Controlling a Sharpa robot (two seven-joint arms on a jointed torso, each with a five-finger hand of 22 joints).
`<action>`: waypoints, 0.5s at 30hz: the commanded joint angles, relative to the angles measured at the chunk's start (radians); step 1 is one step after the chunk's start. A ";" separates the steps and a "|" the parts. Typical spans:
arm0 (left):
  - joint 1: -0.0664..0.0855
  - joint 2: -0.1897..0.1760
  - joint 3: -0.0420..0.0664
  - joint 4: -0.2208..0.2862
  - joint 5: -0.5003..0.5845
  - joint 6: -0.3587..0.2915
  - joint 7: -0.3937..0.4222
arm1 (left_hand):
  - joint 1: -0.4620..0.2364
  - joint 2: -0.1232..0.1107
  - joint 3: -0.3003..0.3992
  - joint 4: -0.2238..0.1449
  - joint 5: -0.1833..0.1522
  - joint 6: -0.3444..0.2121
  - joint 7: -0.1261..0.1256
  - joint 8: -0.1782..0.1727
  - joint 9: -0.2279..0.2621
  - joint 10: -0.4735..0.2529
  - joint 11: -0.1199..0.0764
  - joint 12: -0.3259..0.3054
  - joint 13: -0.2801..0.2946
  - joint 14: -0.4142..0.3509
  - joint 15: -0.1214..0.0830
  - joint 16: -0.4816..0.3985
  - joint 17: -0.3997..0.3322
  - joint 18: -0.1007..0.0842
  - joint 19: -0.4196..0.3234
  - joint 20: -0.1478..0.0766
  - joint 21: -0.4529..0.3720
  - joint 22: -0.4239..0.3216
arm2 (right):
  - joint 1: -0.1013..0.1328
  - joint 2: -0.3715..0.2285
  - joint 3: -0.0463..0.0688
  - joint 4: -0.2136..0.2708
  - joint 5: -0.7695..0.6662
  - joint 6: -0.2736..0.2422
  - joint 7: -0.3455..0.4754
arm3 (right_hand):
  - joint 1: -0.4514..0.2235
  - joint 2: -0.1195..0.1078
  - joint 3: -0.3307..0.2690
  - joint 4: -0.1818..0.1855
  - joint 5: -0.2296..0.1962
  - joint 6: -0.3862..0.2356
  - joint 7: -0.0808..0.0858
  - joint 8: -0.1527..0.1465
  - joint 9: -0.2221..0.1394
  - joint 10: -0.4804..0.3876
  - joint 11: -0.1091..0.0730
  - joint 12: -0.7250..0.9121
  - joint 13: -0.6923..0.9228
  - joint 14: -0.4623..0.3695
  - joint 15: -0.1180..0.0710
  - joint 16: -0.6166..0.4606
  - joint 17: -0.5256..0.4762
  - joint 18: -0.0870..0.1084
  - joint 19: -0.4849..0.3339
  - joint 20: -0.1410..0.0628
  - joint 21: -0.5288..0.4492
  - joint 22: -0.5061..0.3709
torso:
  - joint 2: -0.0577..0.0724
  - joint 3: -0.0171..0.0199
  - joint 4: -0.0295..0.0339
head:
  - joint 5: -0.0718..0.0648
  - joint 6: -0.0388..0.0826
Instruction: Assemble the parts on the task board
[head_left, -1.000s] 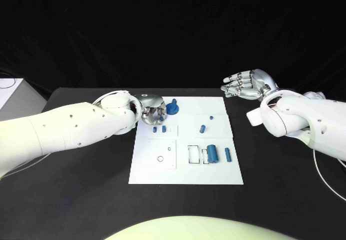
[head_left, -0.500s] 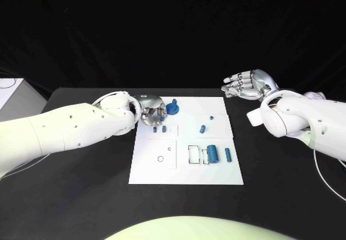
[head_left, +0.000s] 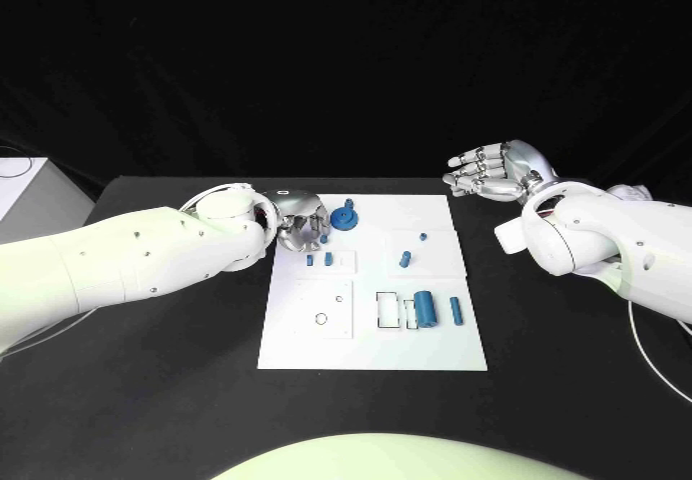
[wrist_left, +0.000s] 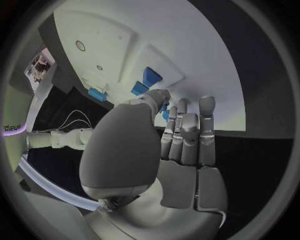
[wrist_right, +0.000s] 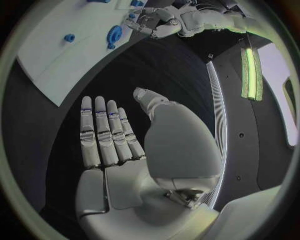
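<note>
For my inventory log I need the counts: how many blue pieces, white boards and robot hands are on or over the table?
Blue pieces: 8 that can be seen; the hand over the board may hide more
White board: 1
Hands: 2, the left hand and the right hand
Total: 11

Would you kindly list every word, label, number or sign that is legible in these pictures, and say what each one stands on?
No text can be read with confidence.
Task board: printed outlines and circles, no letters or numbers.
Blue parts: no markings visible.
Left hand and right hand: no brand or label legible.
Left wrist view, circle's rim: a few pale letters, too cut off and blurred to read.
</note>
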 joint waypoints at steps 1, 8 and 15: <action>0.000 -0.004 0.002 0.010 0.014 -0.024 0.016 | -0.008 -0.006 -0.010 0.000 -0.001 0.003 -0.012 0.002 0.003 -0.015 -0.001 0.003 0.004 -0.007 0.002 0.001 -0.003 -0.005 -0.001 0.007 -0.005 -0.002 | 0.000 0.000 0.000 0.000 -0.015 0.013 0.003 | -0.008 0.004 0.003 -0.002 0.001 0.009 0.023 -0.005 -0.001 0.008 0.001 -0.003 0.000 0.007 0.000 0.004 -0.001 0.008 0.008 -0.003 0.007 0.001 | 0.000 0.0000 0.0011 | 0.000 0.001; 0.000 -0.008 0.007 0.020 0.029 -0.039 0.038 | -0.002 0.001 -0.032 0.004 -0.001 0.017 -0.033 0.019 0.014 -0.094 0.014 0.045 0.037 -0.033 0.015 -0.001 -0.040 -0.002 -0.011 0.019 -0.024 -0.012 | 0.000 0.000 0.000 -0.001 -0.017 0.013 0.002 | -0.009 0.004 0.003 -0.003 0.001 0.010 0.023 -0.005 -0.001 0.009 0.001 -0.004 0.000 0.009 -0.001 0.005 -0.002 0.008 0.010 -0.004 0.007 0.001 | 0.000 0.0001 -0.0008 | 0.001 0.001; 0.000 -0.013 0.008 0.021 0.033 -0.037 0.038 | 0.012 0.008 -0.054 0.016 0.000 0.025 -0.036 0.028 0.018 -0.191 0.017 0.192 0.118 -0.048 0.018 0.016 -0.073 -0.001 -0.013 0.023 -0.029 -0.008 | 0.000 -0.001 0.000 0.000 -0.017 0.012 0.001 | -0.009 0.004 0.004 -0.003 0.001 0.010 0.023 -0.005 -0.001 0.009 0.001 -0.004 0.000 0.009 -0.001 0.005 -0.002 0.008 0.010 -0.004 0.007 0.001 | 0.000 0.0007 -0.0002 | 0.001 0.002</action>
